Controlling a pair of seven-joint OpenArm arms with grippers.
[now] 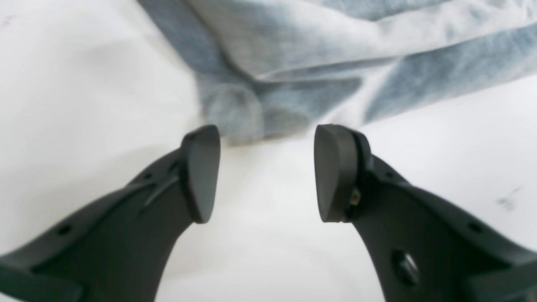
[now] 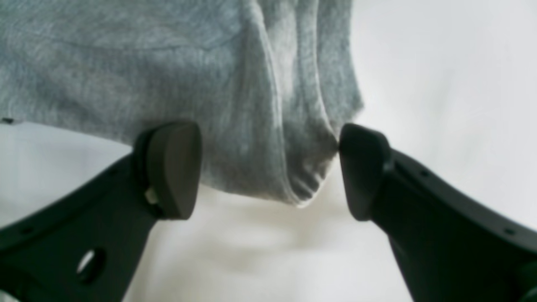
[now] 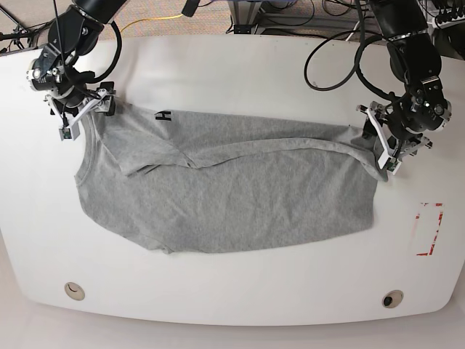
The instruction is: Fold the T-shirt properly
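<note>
The light grey T-shirt (image 3: 232,189) lies spread across the white table (image 3: 232,73), its upper part folded down in a long crease. A black letter shows near its top left. My left gripper (image 3: 383,156) hovers at the shirt's right edge. In the left wrist view it (image 1: 266,167) stands open, with the bunched shirt corner (image 1: 260,96) just beyond the pads and only table between them. My right gripper (image 3: 69,120) is at the shirt's top-left corner. In the right wrist view it (image 2: 269,167) is open with a hanging fold of the shirt (image 2: 260,126) in the gap, not pinched.
A red-marked rectangle (image 3: 429,229) sits on the table at the right. Two small round fittings (image 3: 73,291) (image 3: 392,299) lie near the front edge. Black cables (image 3: 341,58) loop over the back right of the table.
</note>
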